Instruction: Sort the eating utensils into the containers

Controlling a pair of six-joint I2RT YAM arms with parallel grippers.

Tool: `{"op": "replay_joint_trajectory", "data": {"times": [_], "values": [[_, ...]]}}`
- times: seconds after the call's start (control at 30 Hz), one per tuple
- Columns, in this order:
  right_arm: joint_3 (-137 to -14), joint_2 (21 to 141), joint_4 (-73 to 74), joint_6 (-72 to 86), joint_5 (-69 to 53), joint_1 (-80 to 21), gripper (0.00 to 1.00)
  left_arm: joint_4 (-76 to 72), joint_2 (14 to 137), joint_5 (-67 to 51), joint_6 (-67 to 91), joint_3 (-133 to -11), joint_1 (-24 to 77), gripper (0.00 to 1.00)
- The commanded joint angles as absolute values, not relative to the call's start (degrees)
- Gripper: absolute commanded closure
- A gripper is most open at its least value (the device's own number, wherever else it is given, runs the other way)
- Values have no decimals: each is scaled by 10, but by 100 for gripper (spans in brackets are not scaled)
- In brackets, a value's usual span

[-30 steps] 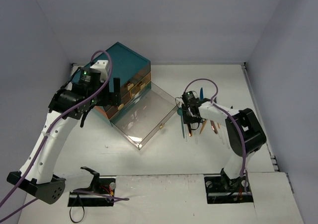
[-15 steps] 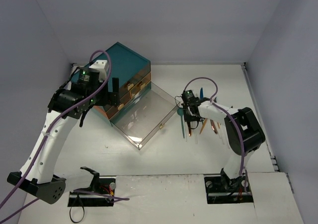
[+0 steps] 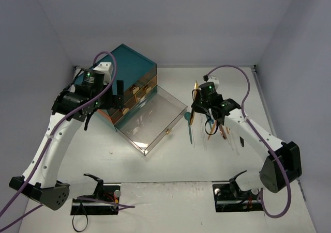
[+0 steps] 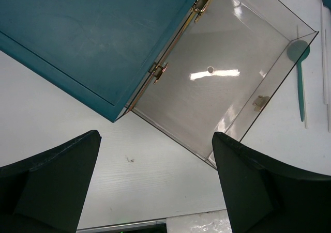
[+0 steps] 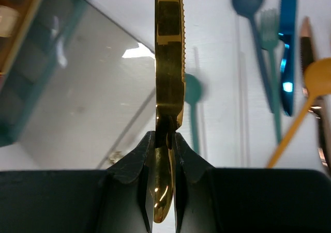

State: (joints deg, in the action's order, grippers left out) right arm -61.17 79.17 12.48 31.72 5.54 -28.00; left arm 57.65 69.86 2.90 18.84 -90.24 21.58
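Observation:
My right gripper (image 3: pixel 197 109) is shut on a gold knife (image 3: pixel 195 96), held above the table just right of the pulled-out clear drawer (image 3: pixel 152 122). In the right wrist view the knife (image 5: pixel 169 62) stands edge-on between the fingers (image 5: pixel 135 155), with its serrated blade pointing away. Loose utensils lie on the table below: a teal spoon (image 3: pixel 189 125), (image 5: pixel 193 109), a blue spoon (image 5: pixel 248 0), a teal fork (image 5: pixel 270 31), a blue knife (image 5: pixel 287 47) and an orange spoon (image 5: pixel 318 78). My left gripper (image 3: pixel 121 99) is open and empty above the teal chest (image 3: pixel 124 62).
In the left wrist view the chest's teal top (image 4: pixel 93 36) and the empty clear drawer (image 4: pixel 222 78) with its gold knob (image 4: pixel 260 103) lie below my open fingers (image 4: pixel 62 166). More utensils (image 3: pixel 225 132) lie right of the drawer. Grey walls close in the table at the back and sides.
My right gripper has risen from the utensil pile with the gold knife in it and shifted toward the back. The left arm has barely moved.

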Motion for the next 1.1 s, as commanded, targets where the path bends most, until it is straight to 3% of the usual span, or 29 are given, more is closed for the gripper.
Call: {"op": "replay_joint_trajectory", "data": {"times": [0.0,0.23,0.6,0.8,0.9,1.07], "values": [[-676,800,78,443,58,-359,100,561,693,43,201,-933,208,12],[-782,930,44,535,150,-480,100,561,672,47,220,-920,205,12],[-849,1112,40,619,192,-531,98,562,631,31,230,-883,203,12],[-868,1154,41,594,185,-535,71,562,616,24,225,-871,203,12],[-874,1136,48,554,194,-539,52,562,615,23,223,-870,203,12],[-875,1072,78,482,214,-529,41,561,622,15,217,-873,203,12]]}}
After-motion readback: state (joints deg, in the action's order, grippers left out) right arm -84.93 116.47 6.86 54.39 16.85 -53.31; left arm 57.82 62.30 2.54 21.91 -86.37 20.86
